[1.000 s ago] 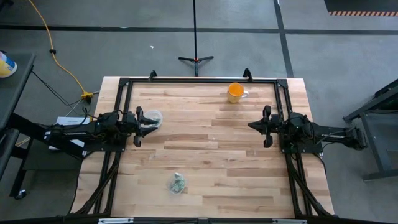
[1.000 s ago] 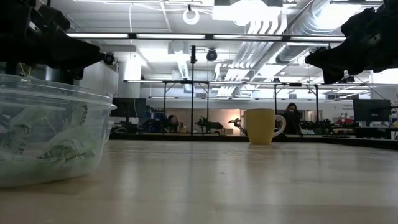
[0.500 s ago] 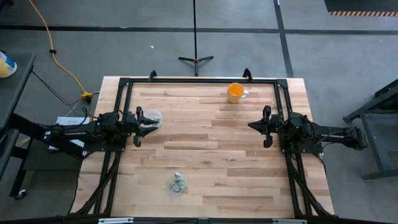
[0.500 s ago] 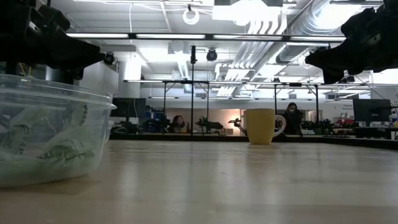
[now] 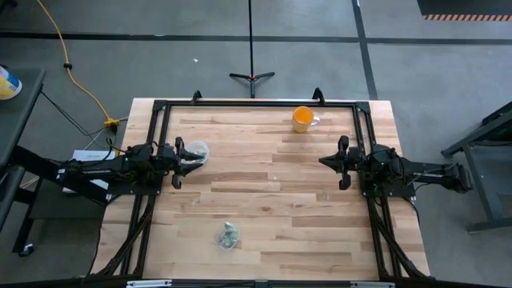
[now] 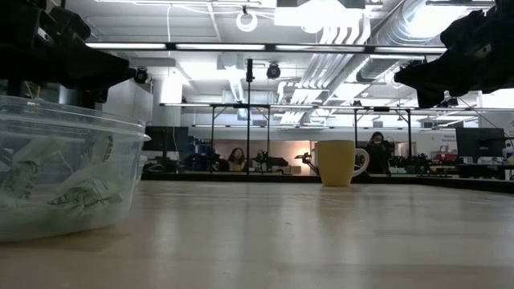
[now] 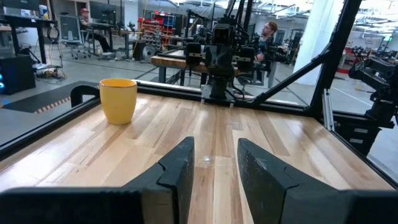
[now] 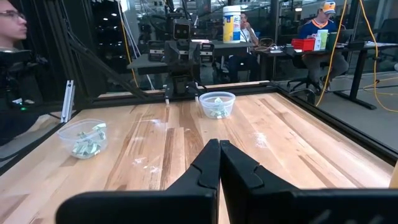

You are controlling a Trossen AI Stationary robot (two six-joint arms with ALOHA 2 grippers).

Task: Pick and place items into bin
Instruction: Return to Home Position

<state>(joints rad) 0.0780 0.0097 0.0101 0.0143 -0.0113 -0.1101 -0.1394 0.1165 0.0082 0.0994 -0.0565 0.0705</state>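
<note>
Tabletop (image 5: 272, 200), left fingers (image 7: 177, 174) apart, right fingers (image 8: 208, 165) together, at opposite edges

You cannot count the items (image 5: 230, 234) in the bin (image 5: 220, 238) at 6 o'clock in the high view. The low view's left edge crops a bin.

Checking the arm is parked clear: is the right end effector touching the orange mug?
Apart. The high view shows the right end effector off to one side of the orange mug, with a plain gap of bare wood between them.
</note>
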